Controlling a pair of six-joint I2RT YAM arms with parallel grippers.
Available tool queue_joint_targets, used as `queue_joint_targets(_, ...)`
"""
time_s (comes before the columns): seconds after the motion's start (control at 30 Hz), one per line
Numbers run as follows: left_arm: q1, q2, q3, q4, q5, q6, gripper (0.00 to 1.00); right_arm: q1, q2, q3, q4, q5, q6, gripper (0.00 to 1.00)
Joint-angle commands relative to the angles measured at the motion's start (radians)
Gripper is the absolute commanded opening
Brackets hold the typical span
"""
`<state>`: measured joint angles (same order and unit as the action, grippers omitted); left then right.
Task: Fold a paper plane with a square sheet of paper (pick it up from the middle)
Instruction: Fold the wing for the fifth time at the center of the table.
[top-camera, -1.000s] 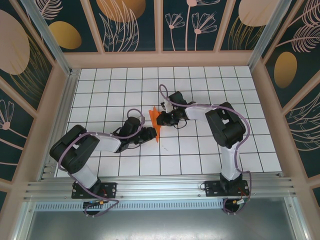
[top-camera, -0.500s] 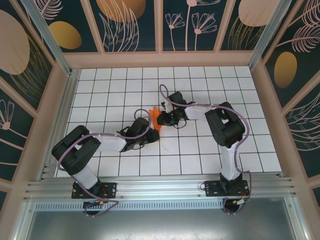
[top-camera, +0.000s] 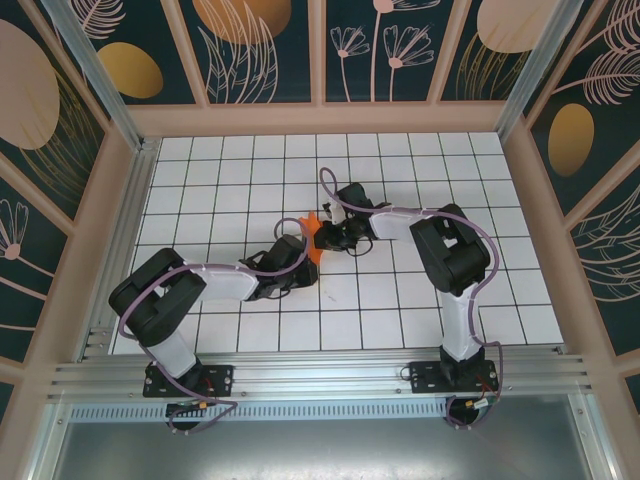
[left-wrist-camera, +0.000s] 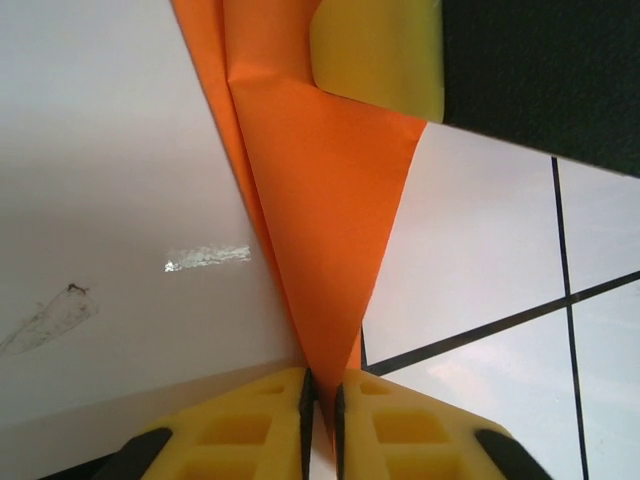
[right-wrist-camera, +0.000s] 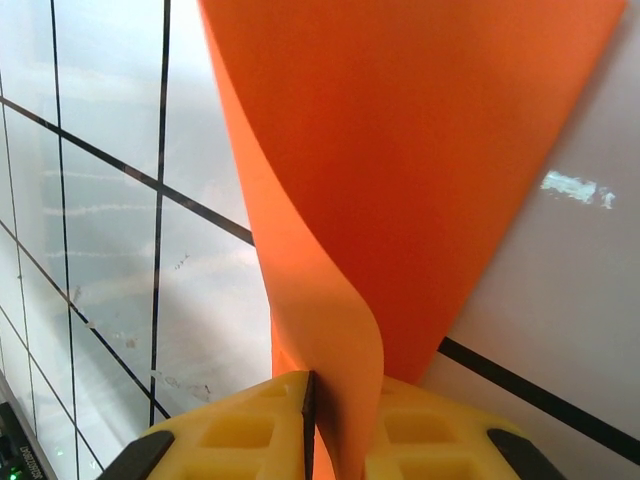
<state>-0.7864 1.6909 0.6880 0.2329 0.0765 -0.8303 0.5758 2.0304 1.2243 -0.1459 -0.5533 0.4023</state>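
Creased, layered paper (top-camera: 313, 237) sits between both arms near mid-table (top-camera: 400, 310); left gripper (left-wrist-camera: 322, 388) pinched shut on its narrow tip; right gripper (right-wrist-camera: 338, 392) clamped on the opposite end, probably bracing it so a fold can be set.

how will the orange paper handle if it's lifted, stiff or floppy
Probably floppy: the orange paper curls softly just above the right fingers. Likely thin and light: the left fingers nearly meet around its tip. Being creased may stiffen it slightly.
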Motion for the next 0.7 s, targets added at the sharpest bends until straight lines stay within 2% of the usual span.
queue_joint_targets(0.0, -0.009, 0.013, 0.021, -0.053, -0.021, 0.028, 0.11, 0.005, 0.011, 0.032, -0.013, 0.015, 0.013, 0.19)
queue_joint_targets(0.23, -0.012, -0.014, 0.029, -0.130, -0.045, 0.134, 0.00, -0.008, -0.041, 0.026, -0.008, 0.004, 0.044, 0.33)
queue_joint_targets(0.37, -0.012, -0.059, -0.006, -0.125, -0.012, 0.226, 0.00, -0.021, -0.121, -0.022, 0.016, 0.005, 0.071, 0.43)
queue_joint_targets(0.5, -0.016, -0.099, -0.034, -0.122, 0.014, 0.322, 0.00, -0.022, -0.176, -0.063, 0.008, 0.010, 0.094, 0.47)
queue_joint_targets(0.67, -0.020, -0.100, -0.039, -0.141, -0.019, 0.404, 0.00, -0.019, -0.240, -0.145, 0.026, 0.013, 0.141, 0.53)
